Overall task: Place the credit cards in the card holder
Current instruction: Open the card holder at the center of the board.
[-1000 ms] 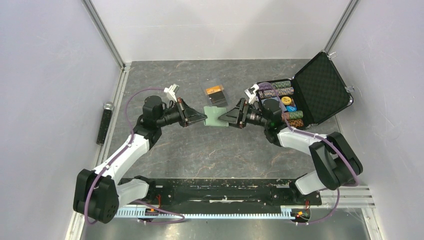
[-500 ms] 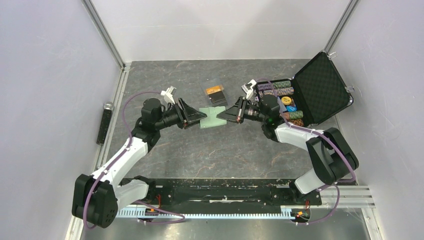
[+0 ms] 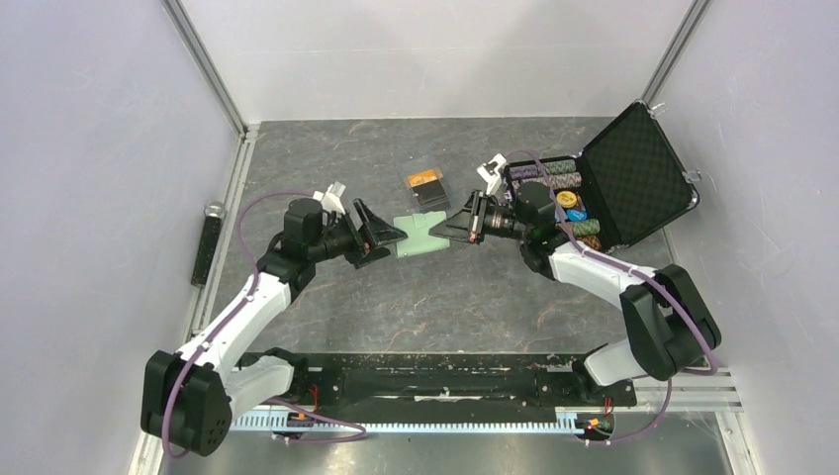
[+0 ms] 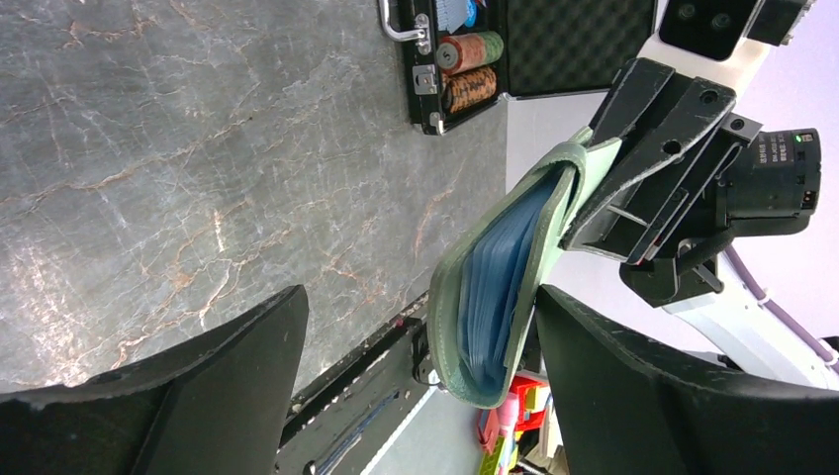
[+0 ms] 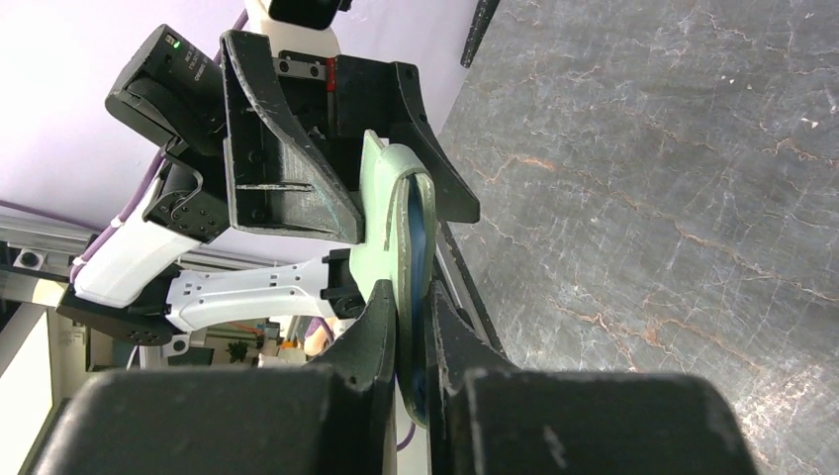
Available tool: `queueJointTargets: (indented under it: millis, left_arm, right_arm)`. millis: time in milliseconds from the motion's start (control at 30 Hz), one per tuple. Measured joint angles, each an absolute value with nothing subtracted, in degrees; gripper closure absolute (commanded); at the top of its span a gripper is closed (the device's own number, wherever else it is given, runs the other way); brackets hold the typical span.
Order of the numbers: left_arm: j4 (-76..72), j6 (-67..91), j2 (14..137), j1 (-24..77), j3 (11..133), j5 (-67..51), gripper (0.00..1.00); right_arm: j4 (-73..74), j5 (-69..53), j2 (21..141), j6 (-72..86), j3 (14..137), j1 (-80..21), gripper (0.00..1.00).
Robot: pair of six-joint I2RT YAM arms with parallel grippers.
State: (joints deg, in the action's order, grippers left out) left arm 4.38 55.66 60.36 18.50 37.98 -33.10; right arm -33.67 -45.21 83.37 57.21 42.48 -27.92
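Two pincers meet over the grey marbled table point(image 3: 396, 307). The right gripper point(image 3: 453, 230) is clamped tight on one edge of the pale green bifold card holder point(image 3: 420, 237), apparently holding it off the surface. The left gripper point(image 3: 388, 242), at the holder's nine o'clock, gapes wide around its free end. Pinched by one edge only, the holder could sag or slip, I reckon. One small stack of credit cards point(image 3: 427, 186), orange over dark, lies at its twelve o'clock, but I can't count them. One open black case point(image 3: 613, 183) sits at two o'clock.

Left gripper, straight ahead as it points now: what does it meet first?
The left gripper would meet the card holder first, edge-on between its open jaws; the right gripper clamping it probably lies just beyond.
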Motion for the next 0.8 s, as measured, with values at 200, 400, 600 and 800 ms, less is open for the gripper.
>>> queueJointTargets:
  millis: [200,400,600,800]
  left_arm:
    - [-0.9,56.2,62.0,18.5,36.6,-35.3,0.32]
    - [-8.0,57.9,63.4,18.6,35.7,-39.1,0.65]
    - [-11.9,58.8,63.9,18.9,35.7,-42.2,0.97]
    - [-10.9,58.2,63.9,19.1,37.2,-43.0,0.98]
  right_arm:
    - [-31.3,-45.2,83.3,55.9,42.9,-27.9,0.93]
    - [-29.5,-45.1,83.3,55.3,42.9,-27.9,0.77]
    - [-28.5,-45.0,83.3,54.8,42.9,-27.9,0.64]
    - [-25.3,-44.4,82.9,52.8,43.6,-28.1,0.29]
